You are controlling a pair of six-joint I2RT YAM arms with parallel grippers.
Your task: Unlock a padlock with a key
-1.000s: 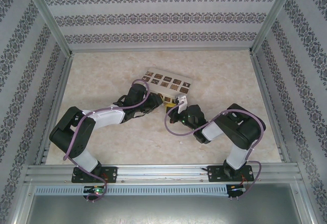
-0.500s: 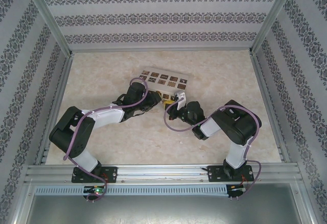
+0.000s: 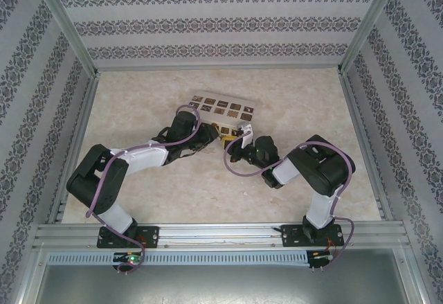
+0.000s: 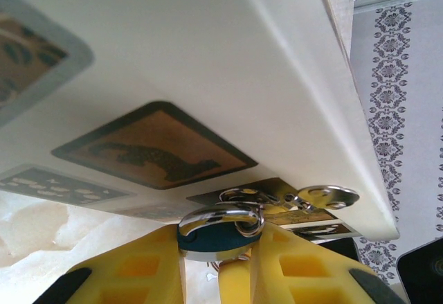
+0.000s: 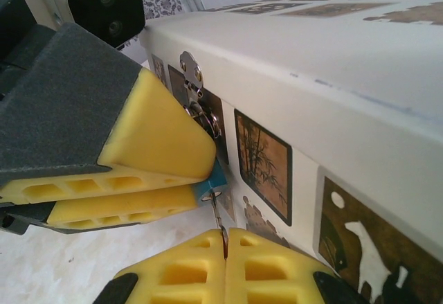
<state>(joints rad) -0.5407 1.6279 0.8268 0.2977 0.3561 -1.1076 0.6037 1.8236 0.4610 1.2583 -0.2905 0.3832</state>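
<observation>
The blue padlock [image 4: 214,238] hangs by its silvery shackle from the metal hasp [image 4: 304,199] of the cream box [image 3: 223,109]. My left gripper [image 4: 218,262] is shut on the padlock's body between yellow pads. From the right wrist, a corner of the padlock [image 5: 216,178] shows beside the left gripper's pads [image 5: 149,145]. The thin dark key [image 5: 217,210] runs from the padlock's underside down into my right gripper [image 5: 225,245], which is shut on it. From above, both grippers meet at the box's near edge: left gripper [image 3: 216,132], right gripper [image 3: 239,140].
The cream box with dark patterned squares lies mid-table, its front face [image 5: 263,158] close to both grippers. Patterned walls [image 3: 221,20] and a metal frame enclose the marble-look table [image 3: 291,96]. Purple cables loop over both arms.
The right arm has shifted only slightly forward and left. The box's near edge has tipped slightly since a second ago. The left gripper holds its place.
</observation>
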